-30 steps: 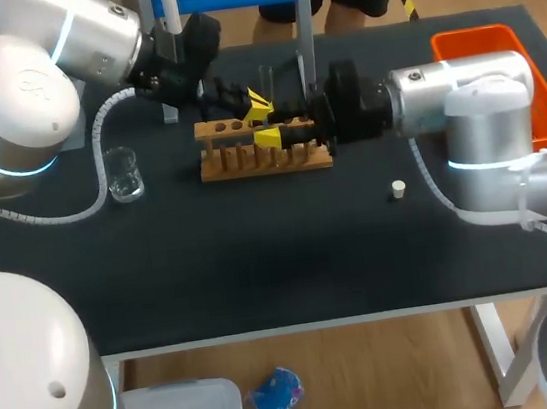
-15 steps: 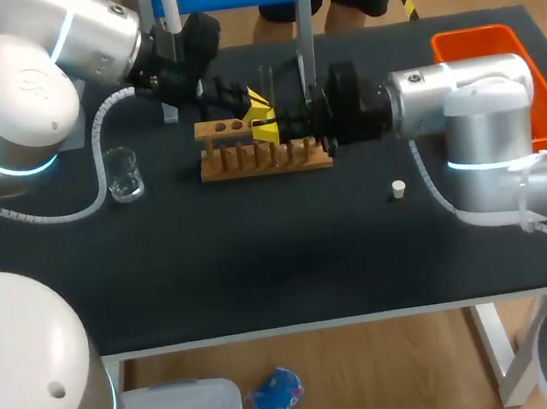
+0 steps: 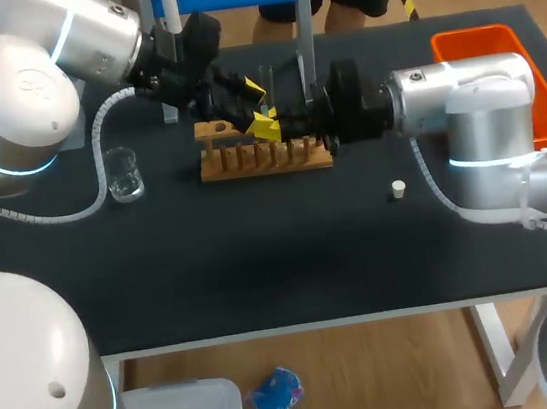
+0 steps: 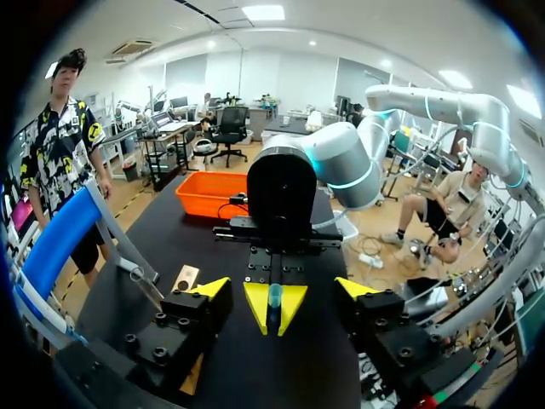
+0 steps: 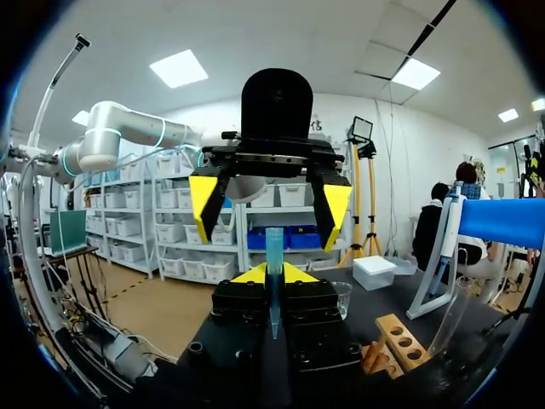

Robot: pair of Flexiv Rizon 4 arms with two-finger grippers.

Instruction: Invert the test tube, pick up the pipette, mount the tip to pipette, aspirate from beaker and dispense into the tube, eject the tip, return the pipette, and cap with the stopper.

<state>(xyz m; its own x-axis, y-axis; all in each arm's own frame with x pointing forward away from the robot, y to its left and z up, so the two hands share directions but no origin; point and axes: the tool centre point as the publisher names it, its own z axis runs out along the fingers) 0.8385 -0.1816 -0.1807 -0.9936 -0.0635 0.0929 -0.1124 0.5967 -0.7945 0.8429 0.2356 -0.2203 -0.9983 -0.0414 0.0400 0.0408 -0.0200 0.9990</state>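
The slim blue tapered tube (image 5: 274, 249) stands upright, pinched between the 2 yellow tips of the right gripper (image 5: 272, 274), over the wooden rack (image 3: 266, 160). The left gripper (image 4: 283, 290) faces it head-on just beside it, its fingers spread wide and holding nothing. A clear test tube (image 5: 450, 317) leans in the rack, with the beaker (image 3: 124, 174) and the stopper (image 3: 398, 188) well apart on the table (image 3: 262, 267)

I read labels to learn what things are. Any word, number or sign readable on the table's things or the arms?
None can be read.
Left arm: a grey mark on its white joint, too blurred to read.
Wooden rack, beaker, test tube, orange bin: no print shows.
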